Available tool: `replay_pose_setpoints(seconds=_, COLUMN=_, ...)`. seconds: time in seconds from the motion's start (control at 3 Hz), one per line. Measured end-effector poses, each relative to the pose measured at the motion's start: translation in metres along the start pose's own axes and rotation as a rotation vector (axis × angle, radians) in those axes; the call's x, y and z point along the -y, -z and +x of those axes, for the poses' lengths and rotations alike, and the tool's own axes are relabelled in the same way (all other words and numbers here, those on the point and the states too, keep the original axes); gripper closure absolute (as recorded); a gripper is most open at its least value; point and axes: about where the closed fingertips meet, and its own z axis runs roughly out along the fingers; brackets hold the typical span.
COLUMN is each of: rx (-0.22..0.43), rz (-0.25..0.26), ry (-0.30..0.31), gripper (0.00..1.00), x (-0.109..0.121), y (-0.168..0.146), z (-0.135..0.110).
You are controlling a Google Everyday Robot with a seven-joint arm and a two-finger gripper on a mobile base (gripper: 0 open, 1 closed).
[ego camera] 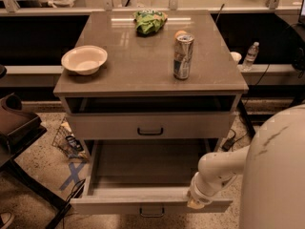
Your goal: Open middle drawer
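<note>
Worktop [143,70] smooth, faintly glossy; can [183,56] shiny metal. Gripper [195,203], at the matt middle drawer [119,205] front rim, smooth plastic.

pincer [194,203]: mostly hidden by wrist [209,182] at middle drawer [119,205] front | arm [279,171]: cut off right

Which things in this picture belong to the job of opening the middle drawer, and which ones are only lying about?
Belonging to the job:
- middle drawer, pulled far out
- its handle
- gripper, at the top edge of the drawer front, right side

Only lying about:
- bowl, can and green bag on the cabinet top
- bottle, behind on the right
- top drawer, shut
</note>
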Motion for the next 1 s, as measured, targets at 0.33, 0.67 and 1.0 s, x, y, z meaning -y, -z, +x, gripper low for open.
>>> replay_pose_setpoints(seconds=0.33, rx=0.000, rz=-0.002, ry=0.000, gripper=0.62, x=-0.0006, y=-0.0005, z=0.0001)
replay_pose_setpoints(seconds=0.67, rx=-0.001, rz=-0.003, ry=0.001, gripper=0.38, x=-0.0013, y=-0.0009, z=0.0002)
replay_pose_setpoints(seconds=1.0, rx=-0.001, rz=-0.005, ry=0.001, gripper=0.15, x=-0.0019, y=-0.0014, z=0.0003)
